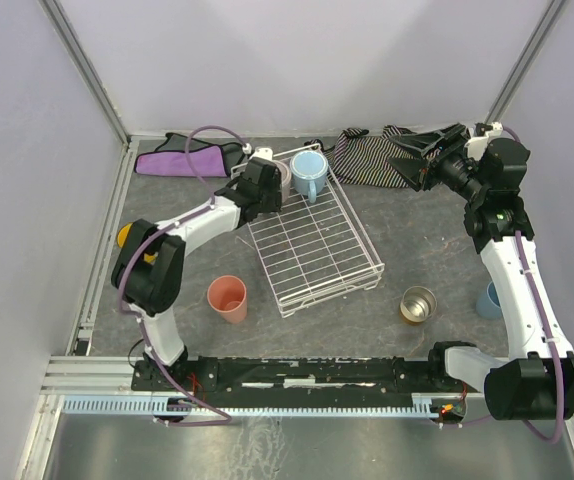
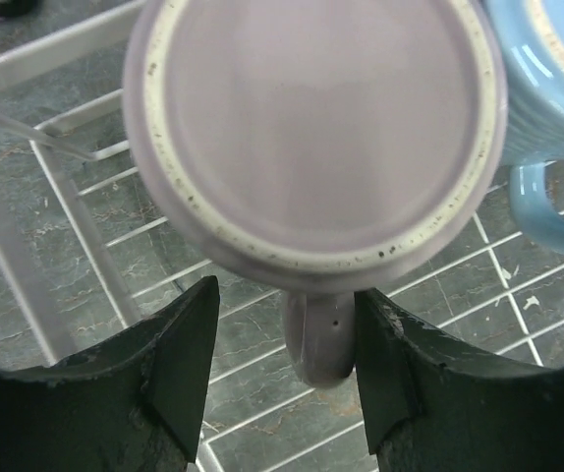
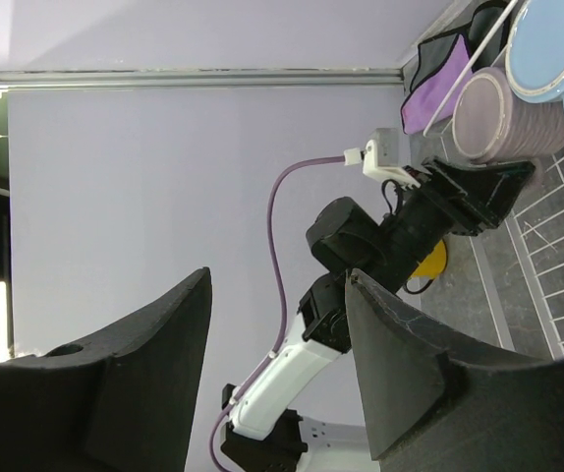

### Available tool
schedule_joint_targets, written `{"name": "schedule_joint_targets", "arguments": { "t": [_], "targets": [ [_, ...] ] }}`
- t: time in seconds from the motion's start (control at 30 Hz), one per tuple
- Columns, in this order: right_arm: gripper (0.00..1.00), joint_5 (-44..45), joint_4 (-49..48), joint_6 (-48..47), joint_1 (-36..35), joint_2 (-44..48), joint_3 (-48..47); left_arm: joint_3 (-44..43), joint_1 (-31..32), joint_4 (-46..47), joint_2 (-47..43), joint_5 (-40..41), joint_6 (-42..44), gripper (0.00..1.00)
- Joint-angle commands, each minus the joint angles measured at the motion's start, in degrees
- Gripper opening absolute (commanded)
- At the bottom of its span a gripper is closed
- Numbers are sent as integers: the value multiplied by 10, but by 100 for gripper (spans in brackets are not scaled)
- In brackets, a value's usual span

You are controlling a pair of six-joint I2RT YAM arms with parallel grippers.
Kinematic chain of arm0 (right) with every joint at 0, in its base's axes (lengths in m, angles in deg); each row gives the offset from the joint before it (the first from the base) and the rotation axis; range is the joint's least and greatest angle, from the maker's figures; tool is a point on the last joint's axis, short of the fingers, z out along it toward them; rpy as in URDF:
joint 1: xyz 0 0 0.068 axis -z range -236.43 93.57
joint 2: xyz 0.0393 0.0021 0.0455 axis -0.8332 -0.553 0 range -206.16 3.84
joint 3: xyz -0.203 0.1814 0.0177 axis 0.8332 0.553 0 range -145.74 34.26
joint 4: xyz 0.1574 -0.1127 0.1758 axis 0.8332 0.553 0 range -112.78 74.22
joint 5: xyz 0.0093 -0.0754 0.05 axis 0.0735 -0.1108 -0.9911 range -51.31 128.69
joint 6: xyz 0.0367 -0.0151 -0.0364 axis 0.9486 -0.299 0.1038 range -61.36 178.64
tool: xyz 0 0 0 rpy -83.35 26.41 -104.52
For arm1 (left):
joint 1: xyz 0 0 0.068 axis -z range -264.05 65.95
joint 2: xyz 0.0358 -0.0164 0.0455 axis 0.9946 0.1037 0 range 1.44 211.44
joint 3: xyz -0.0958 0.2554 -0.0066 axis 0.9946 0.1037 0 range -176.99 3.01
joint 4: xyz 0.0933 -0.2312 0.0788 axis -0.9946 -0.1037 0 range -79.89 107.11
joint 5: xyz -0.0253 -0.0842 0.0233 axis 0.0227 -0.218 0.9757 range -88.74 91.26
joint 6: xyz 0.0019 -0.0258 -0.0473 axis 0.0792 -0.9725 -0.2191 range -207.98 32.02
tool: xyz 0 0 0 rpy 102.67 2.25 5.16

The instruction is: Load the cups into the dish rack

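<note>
The white wire dish rack (image 1: 317,250) lies mid-table. A light blue mug (image 1: 309,172) stands in its far corner, also in the left wrist view (image 2: 557,88). A pale pink mug (image 2: 311,128) sits beside it on the rack wires (image 2: 76,246), its base toward the wrist camera. My left gripper (image 1: 265,186) is open, with the mug's handle (image 2: 319,339) between its fingers, close to the right one. My right gripper (image 1: 415,152) is open and empty, raised at the far right. A salmon tumbler (image 1: 228,297), a metal cup (image 1: 417,304), a blue tumbler (image 1: 489,300) and a yellow mug (image 1: 124,237) stand on the table.
A purple cloth (image 1: 177,157) and a striped cloth (image 1: 367,155) lie along the back edge. The yellow mug is partly hidden behind the left arm's elbow. The right wrist view looks across to the left arm, the pink mug (image 3: 498,113) and the blue mug (image 3: 552,44).
</note>
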Motion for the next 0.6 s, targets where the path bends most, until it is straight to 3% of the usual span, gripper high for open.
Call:
{"name": "schedule_joint_targets", "arguments": {
  "t": [0.0,0.57],
  "targets": [
    [64,-6,-15,-13,3,0,-23,11,-3,7,-55,0,-28,62],
    [64,-10,-12,-24,-2,-15,-30,84,-3,-56,-212,6,-47,62]
  ]
}}
